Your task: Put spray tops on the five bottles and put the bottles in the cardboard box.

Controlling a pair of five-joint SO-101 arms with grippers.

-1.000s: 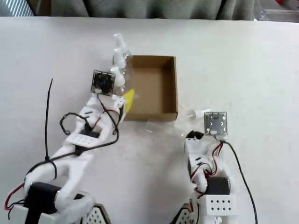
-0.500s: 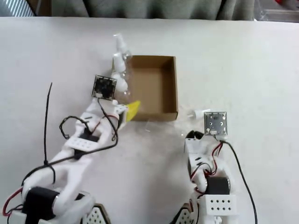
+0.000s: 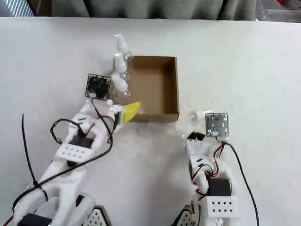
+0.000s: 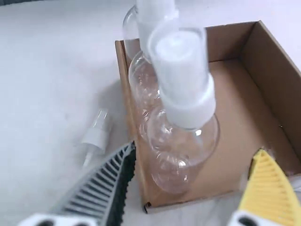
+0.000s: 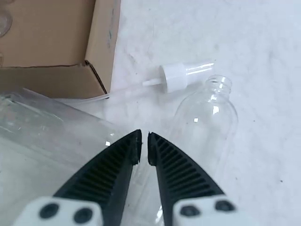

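Observation:
The cardboard box lies open at the table's middle. Three clear bottles with white spray tops stand in a row along its wall; in the high view they are at the box's left side. My left gripper is open just short of the nearest bottle, its yellow finger at the box's front left corner. My right gripper is shut beside a topless clear bottle lying on the table. A loose spray top with its tube lies next to that bottle's neck.
Another loose spray top lies on the table outside the box. A second topless clear bottle lies between the box's front corner and my right gripper. The table to the far right and far left is bare white.
My left arm has shifted slightly toward the table's front and a little left, its gripper empty. The right arm has not moved.

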